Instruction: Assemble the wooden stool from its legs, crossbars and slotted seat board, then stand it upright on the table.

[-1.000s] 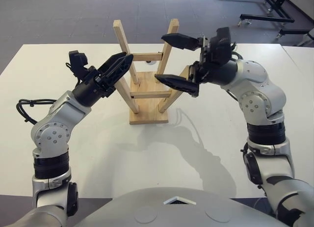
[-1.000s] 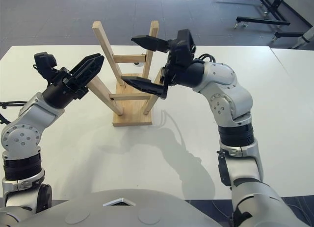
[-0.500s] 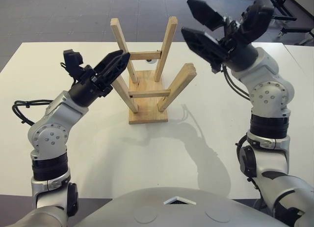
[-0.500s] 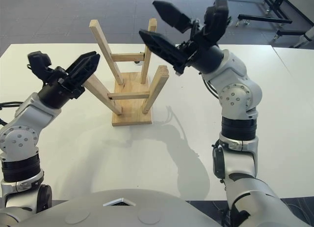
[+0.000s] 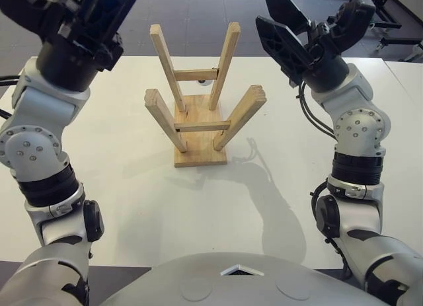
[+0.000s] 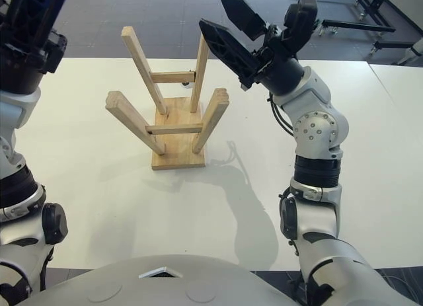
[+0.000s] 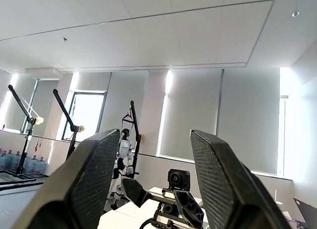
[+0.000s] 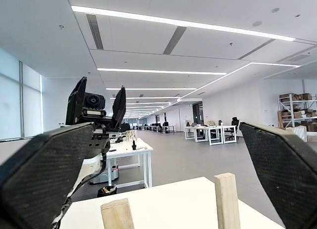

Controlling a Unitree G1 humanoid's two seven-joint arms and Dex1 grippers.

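The wooden stool rests upside down mid-counter, seat board flat, legs up. The left claw at ten o'clock is half open and the right claw at two gapes wide, both empty. Best to grip opposite legs near the crossbars and turn the stool slowly.

The stool is standing upside down near the middle of the table's far edge. Its seat board is lying flat on the tabletop, with the legs pointing up. The left gripper is hanging above the left edge and the right gripper above the far right part, both apart from the stool.
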